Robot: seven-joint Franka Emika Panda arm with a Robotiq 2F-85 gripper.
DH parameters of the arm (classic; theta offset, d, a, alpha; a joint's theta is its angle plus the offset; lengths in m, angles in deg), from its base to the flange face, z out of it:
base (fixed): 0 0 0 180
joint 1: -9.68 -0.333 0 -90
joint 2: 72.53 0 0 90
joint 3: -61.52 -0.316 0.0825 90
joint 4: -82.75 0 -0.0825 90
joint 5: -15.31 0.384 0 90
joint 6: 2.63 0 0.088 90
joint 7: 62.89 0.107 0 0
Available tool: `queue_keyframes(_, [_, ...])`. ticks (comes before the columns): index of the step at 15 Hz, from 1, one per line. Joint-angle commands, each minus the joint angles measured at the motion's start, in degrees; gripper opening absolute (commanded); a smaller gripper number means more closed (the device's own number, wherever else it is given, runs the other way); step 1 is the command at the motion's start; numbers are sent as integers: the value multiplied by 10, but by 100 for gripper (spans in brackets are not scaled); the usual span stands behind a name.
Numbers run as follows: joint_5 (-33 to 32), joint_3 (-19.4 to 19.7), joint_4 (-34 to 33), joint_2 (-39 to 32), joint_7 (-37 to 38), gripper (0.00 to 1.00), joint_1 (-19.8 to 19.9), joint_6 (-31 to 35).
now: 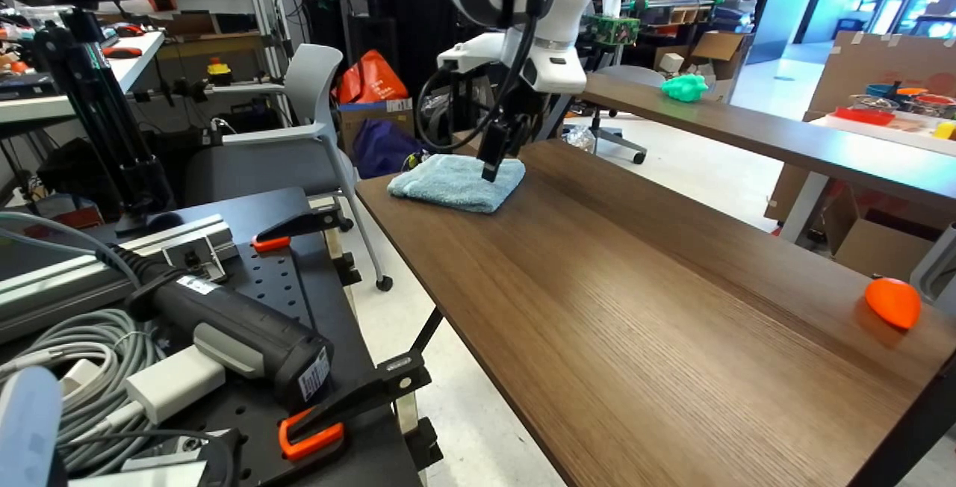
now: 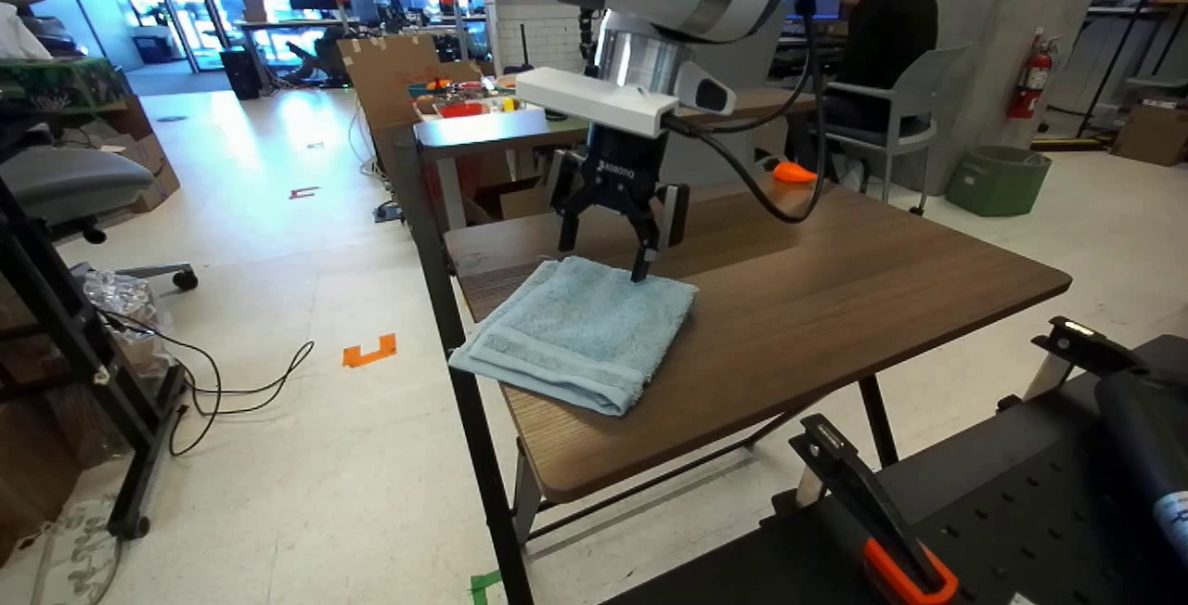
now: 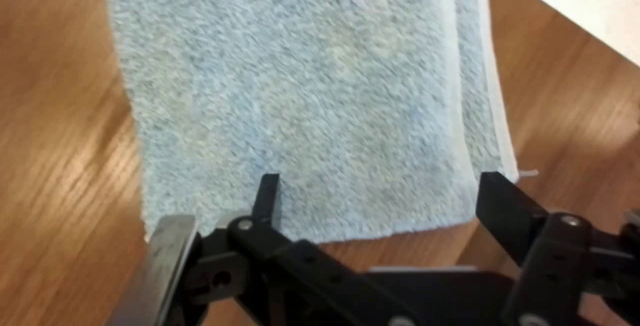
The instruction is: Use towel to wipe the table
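Observation:
A folded light-blue towel point(image 1: 455, 184) lies on the brown wooden table point(image 1: 635, 308) near one end. It also shows in an exterior view point(image 2: 594, 322), where one corner hangs past the table edge. My gripper point(image 2: 603, 263) is open and empty above the towel's edge, fingers pointing down. In the wrist view my gripper point(image 3: 381, 175) has its fingertips wide apart, with the towel point(image 3: 300, 91) ahead of and between them. One finger is over the towel and the other is by its corner. I cannot tell whether a fingertip touches it.
An orange object point(image 1: 892, 302) lies at the table's far end and shows in both exterior views point(image 2: 794, 173). A black bench point(image 1: 269, 285) with clamps and a cable coil stands beside the table. A black post point(image 2: 464, 401) stands by the towel's end.

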State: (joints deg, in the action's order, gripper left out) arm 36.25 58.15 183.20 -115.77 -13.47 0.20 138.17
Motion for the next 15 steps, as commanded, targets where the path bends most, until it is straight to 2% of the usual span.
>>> queue_keyframes(1, [38, 0, -119, -72, 57, 100, 24, -45])
queue_keyframes(4, [44, -4, -149, -83, 89, 100, 35, -59])
queue_keyframes(6, [35, -1, -128, -54, 99, 100, 30, -64])
queue_keyframes(10, [2, 17, -80, 4, 126, 100, -7, -52])
queue_keyframes(15, [-68, 43, -80, -18, 217, 100, -65, -43])
